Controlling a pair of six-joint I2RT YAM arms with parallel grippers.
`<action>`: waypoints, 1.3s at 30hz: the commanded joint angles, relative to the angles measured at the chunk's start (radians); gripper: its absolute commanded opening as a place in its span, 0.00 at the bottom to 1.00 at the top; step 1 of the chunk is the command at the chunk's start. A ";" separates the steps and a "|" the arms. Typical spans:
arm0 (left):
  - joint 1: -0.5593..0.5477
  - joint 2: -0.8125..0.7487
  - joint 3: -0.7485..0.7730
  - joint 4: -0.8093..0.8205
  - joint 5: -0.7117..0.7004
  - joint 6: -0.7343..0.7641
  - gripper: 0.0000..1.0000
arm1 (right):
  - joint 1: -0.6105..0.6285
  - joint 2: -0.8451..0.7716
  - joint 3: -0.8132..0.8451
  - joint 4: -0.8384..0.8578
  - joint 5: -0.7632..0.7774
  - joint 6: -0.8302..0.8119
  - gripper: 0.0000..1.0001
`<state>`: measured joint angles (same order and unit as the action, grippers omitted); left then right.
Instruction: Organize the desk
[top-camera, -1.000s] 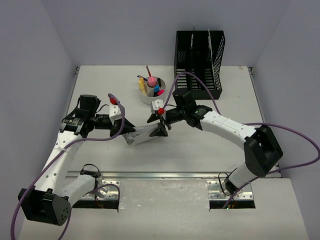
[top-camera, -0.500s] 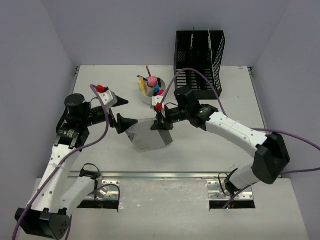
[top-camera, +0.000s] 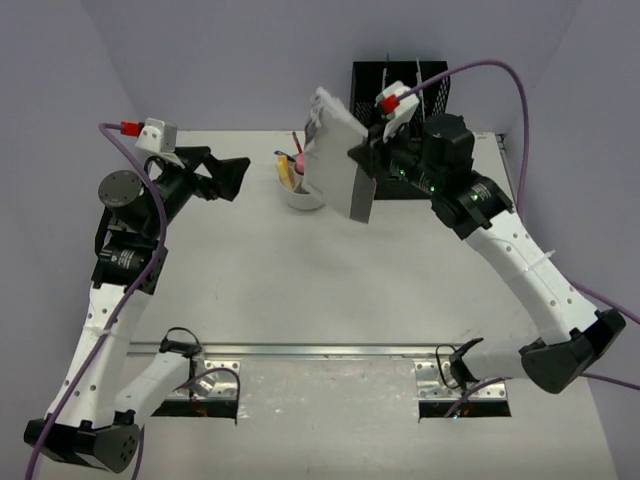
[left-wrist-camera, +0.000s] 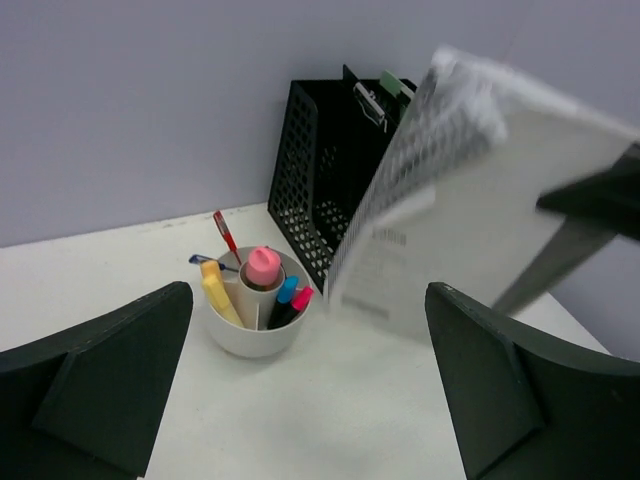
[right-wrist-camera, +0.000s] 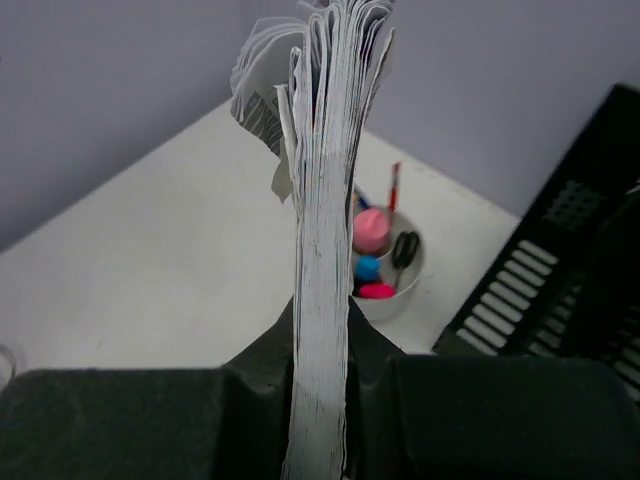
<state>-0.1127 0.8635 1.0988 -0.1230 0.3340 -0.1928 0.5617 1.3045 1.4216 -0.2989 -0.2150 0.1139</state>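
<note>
Two end effectors hang above the white counter, which spans the top view w/ its silver rail by the arm bases. Right end effector pinches a bundle of papers, held on edge & off the counter. Left end effector is spread wide, apart from it. Bundle hides part of the pen cup; right arm blocks much of the black mesh rack. Print on the papers is blurred.

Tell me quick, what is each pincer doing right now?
Left pincer: open, holding nothing.
Right pincer: closed on the bundle of papers.
</note>
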 joint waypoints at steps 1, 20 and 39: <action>-0.004 -0.024 -0.065 0.032 -0.030 -0.088 1.00 | -0.028 0.036 0.151 0.282 0.305 0.079 0.01; -0.004 -0.060 -0.175 0.063 -0.047 -0.102 1.00 | -0.032 0.593 0.692 0.943 0.723 -0.296 0.01; -0.004 -0.064 -0.206 0.069 -0.052 -0.097 1.00 | -0.097 0.691 0.631 1.023 0.807 -0.246 0.01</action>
<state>-0.1127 0.8165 0.9001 -0.0959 0.2897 -0.2787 0.4778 2.0323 2.0499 0.5278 0.5724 -0.1684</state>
